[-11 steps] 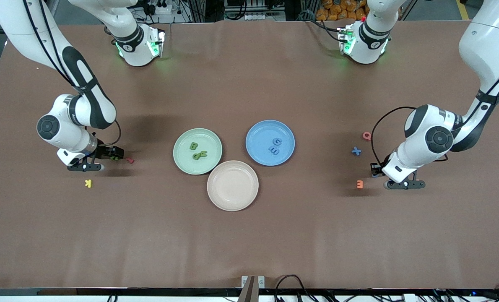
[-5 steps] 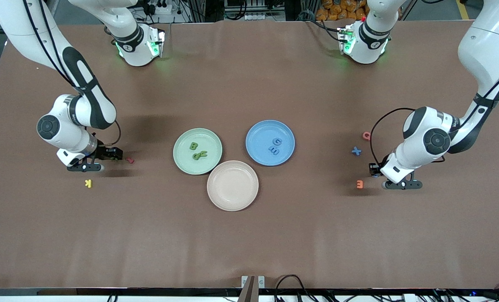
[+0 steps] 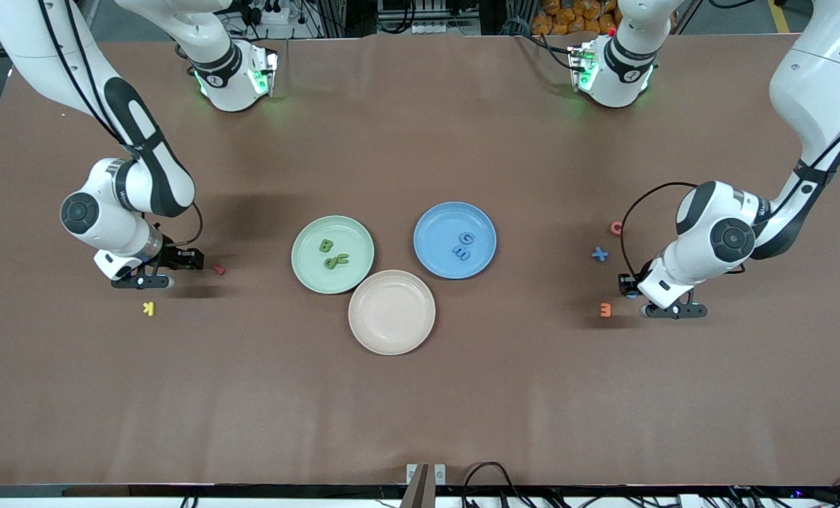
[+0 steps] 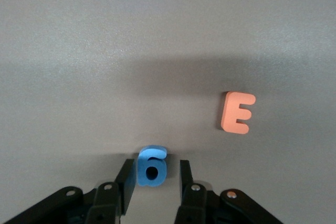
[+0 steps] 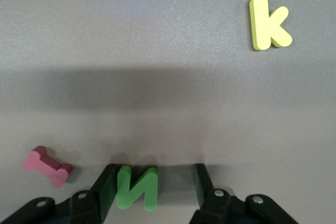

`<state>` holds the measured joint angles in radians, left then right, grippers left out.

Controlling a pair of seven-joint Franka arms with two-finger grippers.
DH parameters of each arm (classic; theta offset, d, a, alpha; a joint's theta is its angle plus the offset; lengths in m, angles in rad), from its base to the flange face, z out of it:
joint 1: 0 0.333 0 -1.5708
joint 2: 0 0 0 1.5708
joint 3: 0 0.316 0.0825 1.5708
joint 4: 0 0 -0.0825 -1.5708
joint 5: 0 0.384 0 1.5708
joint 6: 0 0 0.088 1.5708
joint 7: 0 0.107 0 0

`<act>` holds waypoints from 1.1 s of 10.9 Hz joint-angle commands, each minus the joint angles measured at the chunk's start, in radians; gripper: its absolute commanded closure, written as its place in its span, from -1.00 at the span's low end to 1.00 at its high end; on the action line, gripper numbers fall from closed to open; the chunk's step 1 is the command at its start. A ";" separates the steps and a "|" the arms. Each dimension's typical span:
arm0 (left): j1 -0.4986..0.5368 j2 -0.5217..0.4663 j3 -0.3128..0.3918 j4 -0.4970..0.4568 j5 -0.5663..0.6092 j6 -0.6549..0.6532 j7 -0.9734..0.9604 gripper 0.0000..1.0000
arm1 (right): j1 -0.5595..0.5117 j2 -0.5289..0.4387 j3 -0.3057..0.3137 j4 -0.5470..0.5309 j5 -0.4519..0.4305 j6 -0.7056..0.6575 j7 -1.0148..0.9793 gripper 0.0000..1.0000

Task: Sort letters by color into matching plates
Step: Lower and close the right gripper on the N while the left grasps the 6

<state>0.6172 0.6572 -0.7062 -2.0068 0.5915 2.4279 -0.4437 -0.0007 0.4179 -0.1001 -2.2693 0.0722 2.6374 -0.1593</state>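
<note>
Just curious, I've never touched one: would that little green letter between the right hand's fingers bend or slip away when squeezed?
The green letter looks thick and foamy, so it probably gives slightly rather than folding. Its matte surface suggests little slipping. Lying flat on the table, it shouldn't roll.

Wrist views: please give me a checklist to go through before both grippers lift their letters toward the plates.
1. Blue letter sits between the left gripper's fingers: ok.
2. Left gripper tight on it: not ok, a gap shows at one finger.
3. Green letter sits between the right gripper's fingers: ok.
4. Right gripper tight on it: not ok, a gap shows at one finger.
5. Orange letter and pink letter lie outside the fingers: ok.
6. Blue plate and green plate have free space: ok.
</note>
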 commanded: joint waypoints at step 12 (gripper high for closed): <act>0.001 0.022 0.017 -0.003 0.067 0.025 -0.009 0.48 | 0.004 -0.033 0.000 -0.038 -0.003 0.009 -0.005 0.38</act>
<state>0.6171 0.6716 -0.6913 -2.0071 0.6187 2.4321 -0.4437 -0.0003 0.4045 -0.1010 -2.2775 0.0719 2.6379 -0.1597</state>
